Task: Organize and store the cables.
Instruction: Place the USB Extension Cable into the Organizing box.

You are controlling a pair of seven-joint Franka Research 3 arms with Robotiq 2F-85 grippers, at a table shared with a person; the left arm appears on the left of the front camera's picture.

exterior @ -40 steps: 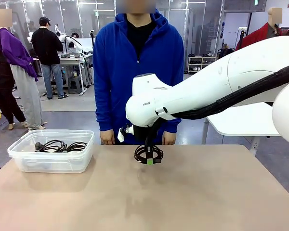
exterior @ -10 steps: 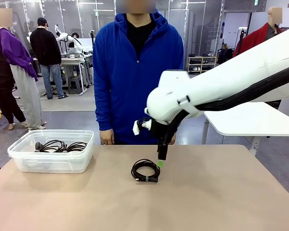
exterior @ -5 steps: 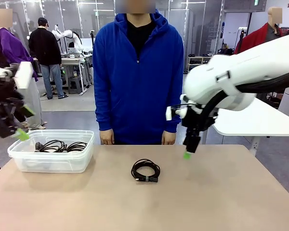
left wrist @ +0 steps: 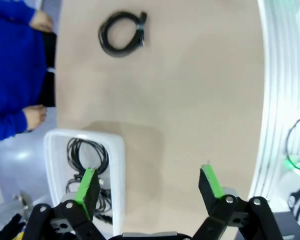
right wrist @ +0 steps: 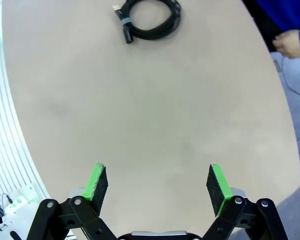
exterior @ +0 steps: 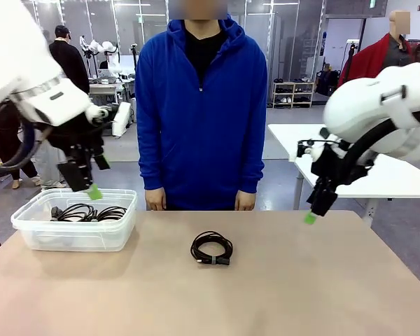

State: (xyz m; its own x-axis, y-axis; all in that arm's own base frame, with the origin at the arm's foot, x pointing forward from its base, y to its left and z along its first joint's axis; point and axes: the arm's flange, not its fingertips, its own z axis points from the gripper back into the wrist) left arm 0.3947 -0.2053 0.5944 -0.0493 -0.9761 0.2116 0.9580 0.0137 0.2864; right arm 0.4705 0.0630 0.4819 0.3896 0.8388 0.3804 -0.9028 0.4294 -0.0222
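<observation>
On the tan table (exterior: 280, 287) near its middle lies one coiled black cable (exterior: 211, 248), untouched; farther left, more cables (exterior: 84, 212) sit in the clear bin (exterior: 35, 227). Left gripper (exterior: 91, 187) above the bin and right gripper (exterior: 311, 215) both gape empty; a person (exterior: 199, 105) stands behind

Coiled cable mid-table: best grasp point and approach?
Come straight down on the coiled cable, which lies flat on the table. I'd pinch across the bundled strands at the clipped section near the plug: there the loops are bound, so likely none slip free. One finger inside the ring, one outside. Both the left gripper and right gripper are open and empty.
</observation>
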